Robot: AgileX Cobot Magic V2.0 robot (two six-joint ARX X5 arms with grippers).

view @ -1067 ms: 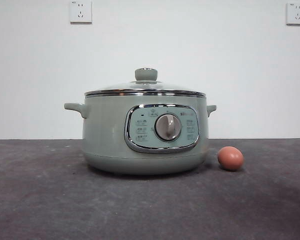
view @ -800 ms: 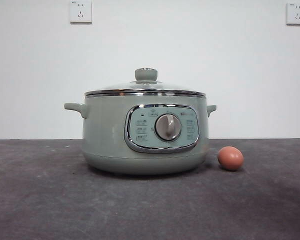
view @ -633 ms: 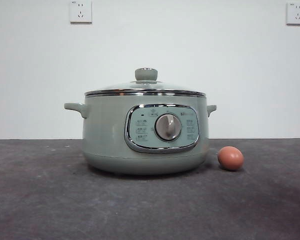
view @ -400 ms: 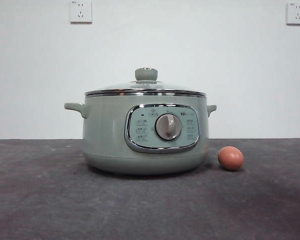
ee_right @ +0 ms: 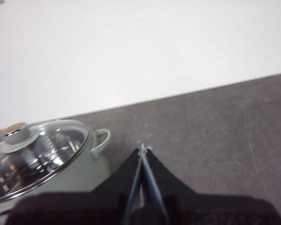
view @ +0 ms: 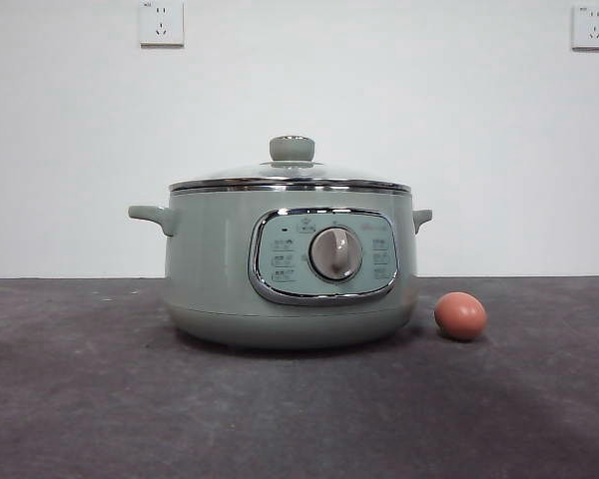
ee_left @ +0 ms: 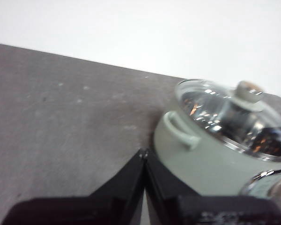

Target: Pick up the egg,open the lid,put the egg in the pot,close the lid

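The pale sage-green pot (view: 220,264) stands in the middle of the dark table, its silver dial (view: 335,253) facing the front view. The glass lid (view: 290,176) with its green knob (view: 292,149) sits shut on the pot. The reddish-brown egg (view: 460,315) lies on the table just right of the pot's base. Neither gripper shows in the front view. My left gripper (ee_left: 143,153) is shut and empty, up in the air well away from the pot's (ee_left: 196,164) side handle. My right gripper (ee_right: 142,149) is shut and empty, up in the air well away from the pot's (ee_right: 79,176) other handle. The egg shows in neither wrist view.
A white wall stands behind the grey table (view: 100,399). Two wall sockets (view: 161,22) sit high on the wall, one at each side.
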